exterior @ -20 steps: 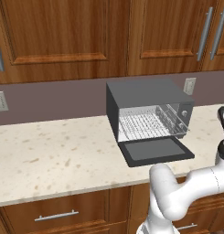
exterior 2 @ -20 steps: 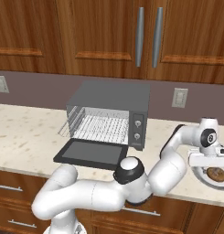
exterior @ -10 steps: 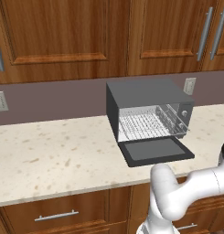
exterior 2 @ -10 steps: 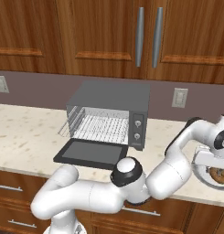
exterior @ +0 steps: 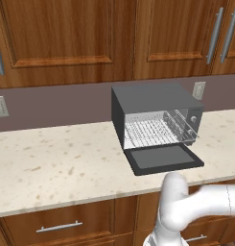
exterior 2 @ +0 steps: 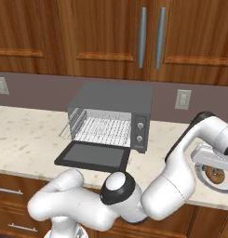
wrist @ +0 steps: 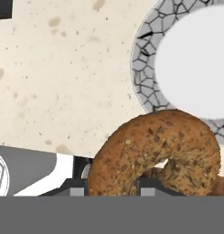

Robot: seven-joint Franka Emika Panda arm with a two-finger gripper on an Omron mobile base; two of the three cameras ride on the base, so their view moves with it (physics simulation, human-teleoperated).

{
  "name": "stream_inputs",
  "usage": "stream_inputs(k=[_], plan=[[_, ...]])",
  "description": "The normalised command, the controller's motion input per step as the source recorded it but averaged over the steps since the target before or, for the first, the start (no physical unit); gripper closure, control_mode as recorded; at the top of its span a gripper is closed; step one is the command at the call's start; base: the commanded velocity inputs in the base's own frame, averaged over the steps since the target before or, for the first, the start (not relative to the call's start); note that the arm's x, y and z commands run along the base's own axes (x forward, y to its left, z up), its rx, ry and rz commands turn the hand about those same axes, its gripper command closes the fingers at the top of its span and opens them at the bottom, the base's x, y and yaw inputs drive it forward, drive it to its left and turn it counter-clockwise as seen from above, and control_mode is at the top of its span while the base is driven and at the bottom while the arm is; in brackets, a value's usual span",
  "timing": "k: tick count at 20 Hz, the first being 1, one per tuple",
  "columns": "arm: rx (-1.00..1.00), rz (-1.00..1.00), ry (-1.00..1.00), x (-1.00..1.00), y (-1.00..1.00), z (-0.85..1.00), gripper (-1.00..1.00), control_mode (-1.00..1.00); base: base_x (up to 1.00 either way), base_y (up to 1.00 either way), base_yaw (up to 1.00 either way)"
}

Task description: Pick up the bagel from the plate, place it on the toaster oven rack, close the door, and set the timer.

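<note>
The tool [wrist: 109, 183] is squeezed nearly shut on the bagel [wrist: 154, 153], which has just come up off the plate [wrist: 147, 68] and hangs beside its rim, so the lift is done and the trip to the toaster oven [exterior 2: 110, 116] is next.

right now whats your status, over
Pincer shut on bagel, just off the plate. Toaster oven door down, rack bare. Nothing in the way.
</note>
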Motion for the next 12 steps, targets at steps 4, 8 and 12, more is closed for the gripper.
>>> stream_inputs(k=[4, 8, 12], plan=[[-0.04, 0.03, -0.28, -0.73, 0.99, 0.24, 1.0, -1.0, 0.0, 0.0, 0.0], [-0.1, 0.02, -0.26, -0.54, 1.0, 0.35, 1.0, -1.0, 0.0, 0.0, 0.0], [-0.14, 0.0, -0.15, -0.21, 0.96, 0.53, 1.0, -1.0, 0.0, 0.0, 0.0]])
